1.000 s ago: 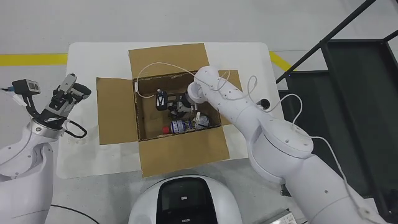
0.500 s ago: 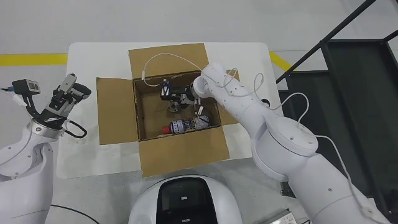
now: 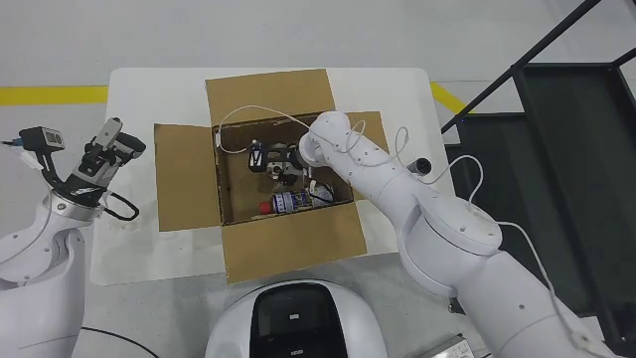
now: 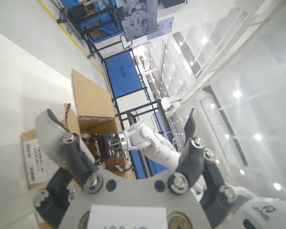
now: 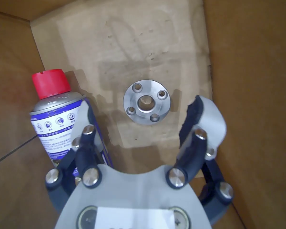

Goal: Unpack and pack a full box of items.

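**Operator:** Box status?

**Technician:** One cardboard box (image 3: 189, 174), flaps folded out for access. Inside: one red-capped spray can (image 5: 54, 110) lying along a wall, one metal flange (image 5: 146, 104) flat on the floor.

**Operator:** Grippers?

**Technician:** Right gripper (image 5: 141, 110) is inside the box, spread, empty, apparently lined up on the flange. Left gripper (image 4: 119, 120) sits beside the box, wide open, empty.
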